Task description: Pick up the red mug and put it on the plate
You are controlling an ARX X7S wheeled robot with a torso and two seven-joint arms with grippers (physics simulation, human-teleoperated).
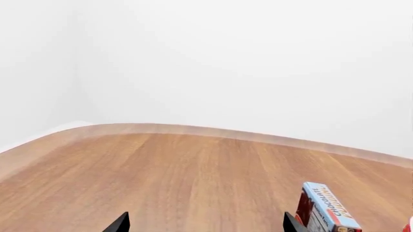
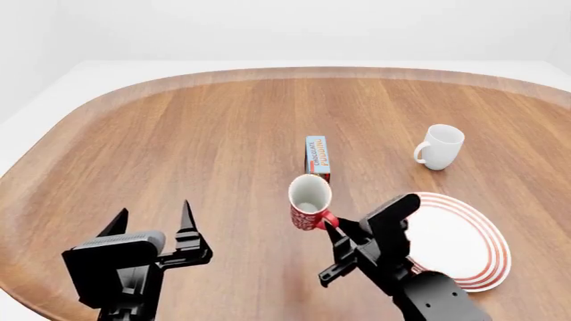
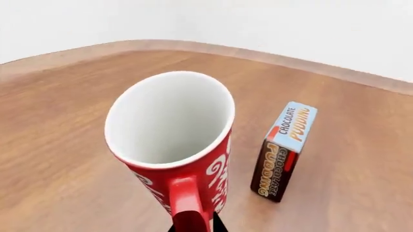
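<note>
The red mug (image 2: 309,203) with white patterning and a white inside hangs tilted above the table, just left of the plate (image 2: 469,242). My right gripper (image 2: 332,226) is shut on its red handle. In the right wrist view the red mug (image 3: 174,140) fills the middle, and the handle (image 3: 187,205) runs down between the dark fingertips (image 3: 219,223). The plate is white with red rings and lies at the front right. My left gripper (image 2: 154,223) stands open over bare wood at the front left, holding nothing; its two tips (image 1: 120,223) show in the left wrist view.
A chocolate pudding box (image 2: 317,158) lies just behind the red mug, also seen as the box (image 3: 284,151) and the box (image 1: 328,209). A plain white mug (image 2: 440,147) stands behind the plate. The round wooden table (image 2: 178,134) ends at a curved rim against white walls.
</note>
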